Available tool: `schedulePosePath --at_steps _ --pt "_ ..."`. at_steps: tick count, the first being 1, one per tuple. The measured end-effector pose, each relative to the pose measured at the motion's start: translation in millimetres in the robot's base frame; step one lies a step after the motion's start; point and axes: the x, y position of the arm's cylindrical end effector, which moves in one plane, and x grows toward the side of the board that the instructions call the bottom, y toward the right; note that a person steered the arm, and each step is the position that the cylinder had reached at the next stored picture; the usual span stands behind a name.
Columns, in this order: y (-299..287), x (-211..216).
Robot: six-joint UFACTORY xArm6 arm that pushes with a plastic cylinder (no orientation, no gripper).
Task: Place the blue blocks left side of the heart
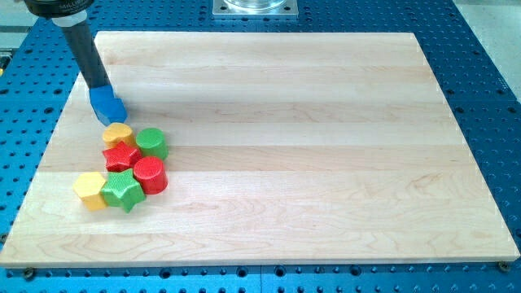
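Observation:
Two blue blocks sit near the board's upper left, just above the cluster of other blocks. My tip (99, 88) rests on the upper blue block's upper-left edge, touching it; the dark rod leans up to the view's top left. A yellow heart (119, 133) lies right below the lower blue block, almost touching it. Two blue blocks show, pressed together; part of the upper one is hidden by the rod.
Below the heart sit a red star (121, 155), a green cylinder (152, 142), a red cylinder (151, 175), a green star (122, 189) and a yellow hexagon block (90, 190). The wooden board (326, 146) lies on a blue perforated table (24, 73).

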Motion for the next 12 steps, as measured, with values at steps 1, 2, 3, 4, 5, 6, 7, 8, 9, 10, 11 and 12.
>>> schedulePosePath --at_steps 1,2,3,4,5,6,7,8,9,10,11,12 --pt "15 0" --pt "65 -4" --pt "114 -4" --pt "113 -4" --pt "64 7" --pt "50 8" --pt "26 10" --pt "24 15" --pt "30 -1" --pt "34 -44" --pt "18 -25" --pt "9 16"
